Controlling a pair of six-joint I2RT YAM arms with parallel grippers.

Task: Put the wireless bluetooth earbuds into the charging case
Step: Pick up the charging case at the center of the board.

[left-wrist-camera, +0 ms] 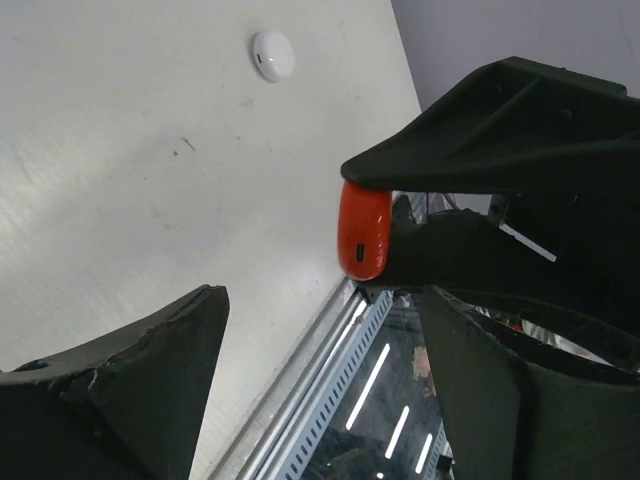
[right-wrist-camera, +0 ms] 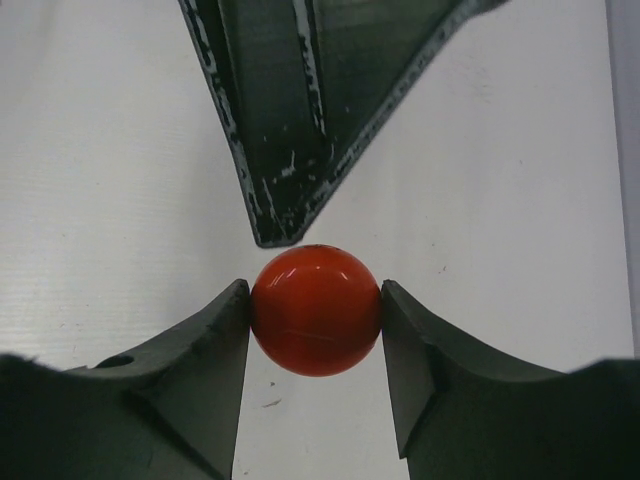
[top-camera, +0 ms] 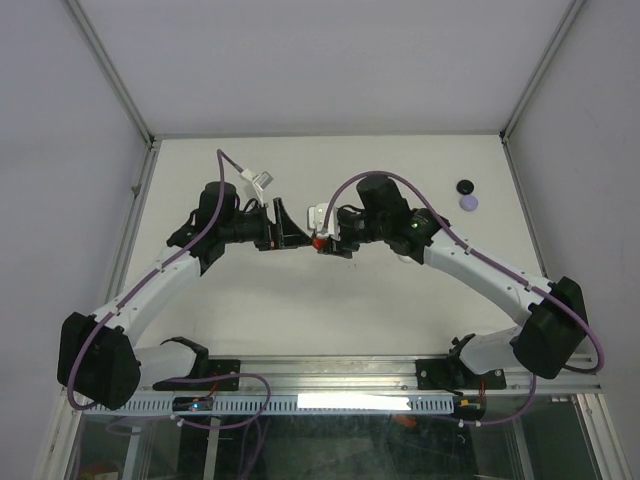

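Right wrist view gives us the clearest look at the glossy red round button-like charging case. It sits at lower centre of the frame, clamped between the two dark fingers of the right gripper (right-wrist-camera: 315,312), one pad against each side. It appears to be held clear of the pale table (right-wrist-camera: 100,150). We judge that the pinch across its widest part is meant to leave its top and faces free for the other arm. One dark finger (right-wrist-camera: 285,130) of the left gripper (left-wrist-camera: 320,300) points down from the top of that frame, with its tip just above the red charging case. We cannot tell whether it touches.

From the left wrist view the same charging case shows edge-on at centre right, with a small dark slot in its rim. The left gripper stands wide apart there, its fingers low in the frame on either side and closed on nothing. We read this as a handover or re-grip in mid-air.

Top external view puts the two grippers' meeting point at the centre of the table. A small white rounded piece (left-wrist-camera: 272,55) lies on the table at the upper left of the left wrist frame, well apart from the fingers. A black round piece (top-camera: 464,186) and a lavender one (top-camera: 468,203) lie just beside each other at the upper right of the top view, far from both grippers.
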